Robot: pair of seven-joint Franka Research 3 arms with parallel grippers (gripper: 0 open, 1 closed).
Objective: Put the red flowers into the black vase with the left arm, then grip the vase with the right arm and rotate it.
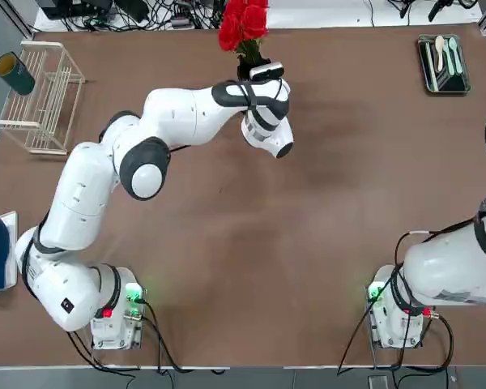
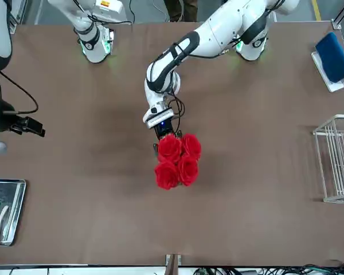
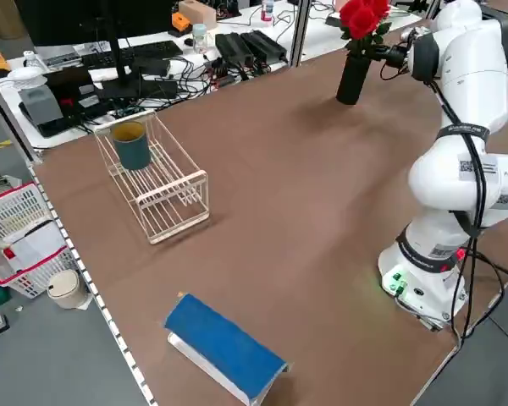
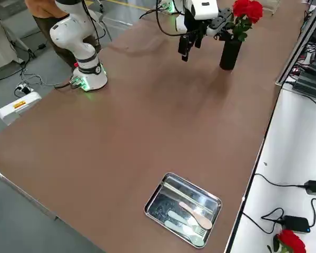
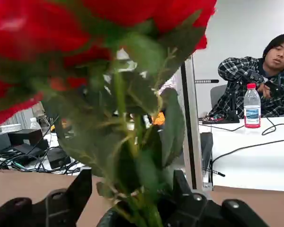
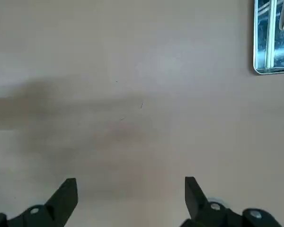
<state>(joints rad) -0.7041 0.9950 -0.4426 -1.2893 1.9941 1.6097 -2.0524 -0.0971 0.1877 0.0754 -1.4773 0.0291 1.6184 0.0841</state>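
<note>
Red flowers (image 3: 363,17) stand in black vase (image 3: 353,78).

Four red roses (image 2: 178,160) in one black vase (image 4: 230,54), one wire rack (image 1: 44,97), one teal cup (image 1: 14,73), one metal tray (image 1: 443,64), two arms.

Matt black vase (image 4: 230,54) on a smooth, matt brown table (image 4: 147,132); near its corner, a glossy metal tray (image 4: 183,208) mirrors light. Glossy white plastic shells clad the left arm (image 1: 178,121).
</note>
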